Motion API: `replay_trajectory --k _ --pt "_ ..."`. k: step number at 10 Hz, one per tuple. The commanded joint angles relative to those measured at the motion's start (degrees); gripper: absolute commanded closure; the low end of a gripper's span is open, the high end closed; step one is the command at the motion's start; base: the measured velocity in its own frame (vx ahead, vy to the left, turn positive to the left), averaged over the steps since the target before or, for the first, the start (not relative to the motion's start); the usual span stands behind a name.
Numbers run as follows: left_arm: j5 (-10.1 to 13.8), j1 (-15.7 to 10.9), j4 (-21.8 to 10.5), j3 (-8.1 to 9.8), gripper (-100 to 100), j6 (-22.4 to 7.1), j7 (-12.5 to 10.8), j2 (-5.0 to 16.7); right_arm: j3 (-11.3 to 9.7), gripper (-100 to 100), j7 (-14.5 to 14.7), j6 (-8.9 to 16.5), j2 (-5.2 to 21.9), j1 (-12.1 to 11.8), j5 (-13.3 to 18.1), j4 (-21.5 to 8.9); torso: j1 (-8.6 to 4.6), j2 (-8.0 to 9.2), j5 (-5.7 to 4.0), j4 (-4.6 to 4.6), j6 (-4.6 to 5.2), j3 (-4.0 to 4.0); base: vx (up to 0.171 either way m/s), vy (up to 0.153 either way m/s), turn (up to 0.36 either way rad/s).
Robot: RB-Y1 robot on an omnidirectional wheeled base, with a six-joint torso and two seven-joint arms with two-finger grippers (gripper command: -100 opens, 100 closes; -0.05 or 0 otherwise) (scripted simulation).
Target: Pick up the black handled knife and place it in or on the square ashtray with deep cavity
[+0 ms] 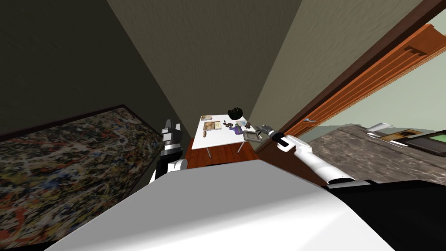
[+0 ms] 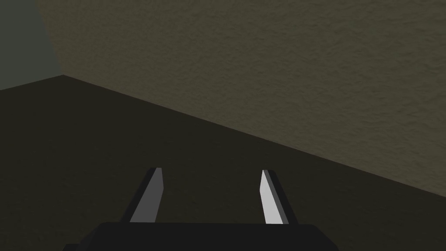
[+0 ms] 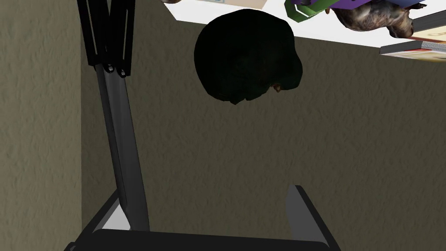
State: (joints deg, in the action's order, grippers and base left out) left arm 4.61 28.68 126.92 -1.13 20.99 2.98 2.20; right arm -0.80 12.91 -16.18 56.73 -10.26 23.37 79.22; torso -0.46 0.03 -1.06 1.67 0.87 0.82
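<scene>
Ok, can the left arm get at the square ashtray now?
Probably not: the left tool hangs left of the table, while the square ashtray sits at its right edge, by the right tool.

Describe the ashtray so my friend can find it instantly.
Look at the white table by the wall. On its near right corner, by the right hand, lies the ashtray: a grey square frame, unlike the colourful clutter behind.
</scene>
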Motion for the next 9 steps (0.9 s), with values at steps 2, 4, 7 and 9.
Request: replay_trajectory --k 2,4,7,9 --pt "0.0 0.0 0.0 0.0 0 0.0 0.0 0.0 0.5 -100 -2.5 0.6 3.7 -0.2 -1.0 1.7 0.07 0.02 0.03 -0.01 -0.02 -0.02 -0.015 0.054 -0.017" --pt "0.0 0.0 0.0 0.0 0 0.0 0.0 0.0 0.9 -100 -4.0 1.0 6.3 -0.6 -1.6 3.0 0.09 0.05 0.03 -0.03 -0.04 -0.04 -0.01 0.04 -0.014" --pt "0.0 0.0 0.0 0.0 0 0.0 0.0 0.0 1.6 -100 -6.3 1.5 10.1 -1.1 -2.6 4.9 0.11 0.05 0.03 -0.02 -0.04 -0.04 -0.008 0.045 -0.015" --pt "0.0 0.0 0.0 0.0 0 0.0 0.0 0.0 1.2 0 -6.0 1.7 9.4 -0.8 -2.4 4.6 0.02 0.02 0.01 -0.01 -0.04 -0.02 -0.001 0.01 -0.002"
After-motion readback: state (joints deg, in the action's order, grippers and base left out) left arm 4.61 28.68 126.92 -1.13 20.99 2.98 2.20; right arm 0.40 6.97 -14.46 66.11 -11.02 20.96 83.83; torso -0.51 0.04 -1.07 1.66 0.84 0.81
